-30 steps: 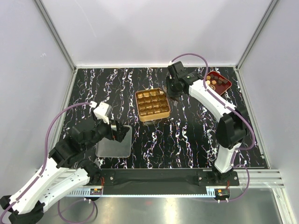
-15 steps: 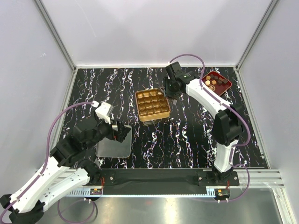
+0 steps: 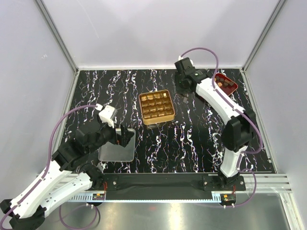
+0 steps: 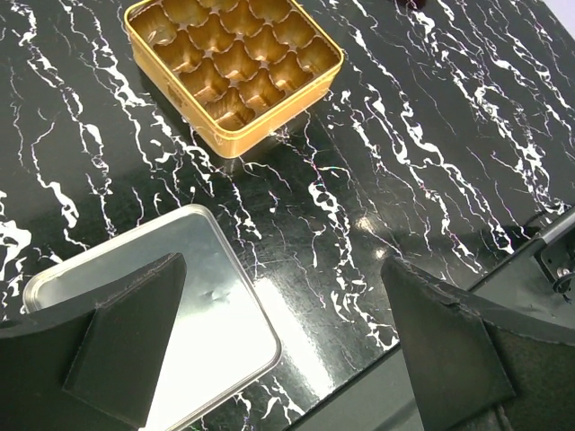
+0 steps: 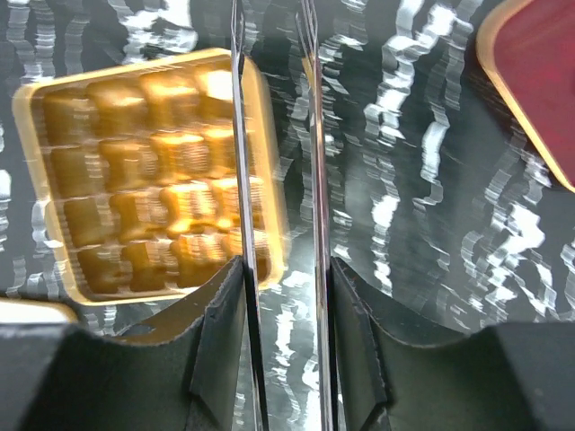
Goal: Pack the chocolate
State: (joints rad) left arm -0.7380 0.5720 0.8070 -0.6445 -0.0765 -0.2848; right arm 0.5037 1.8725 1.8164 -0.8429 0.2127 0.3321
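Since the right tool (image 3: 184,94), fingers narrowly apart and empty, has swung off the gold tin (image 3: 156,107), the chocolate (image 3: 223,84) just beyond it seems next; the left tool (image 4: 280,265) gapes wide.

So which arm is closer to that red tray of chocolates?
The right. The right gripper hangs left of the dark red tray at the far right corner; the left gripper sits far off, over the silver tray near the front.

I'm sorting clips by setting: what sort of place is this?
Probably a lab robot test cell: plain white enclosure walls, aluminium corner rails, and a black white-veined marbled tabletop.
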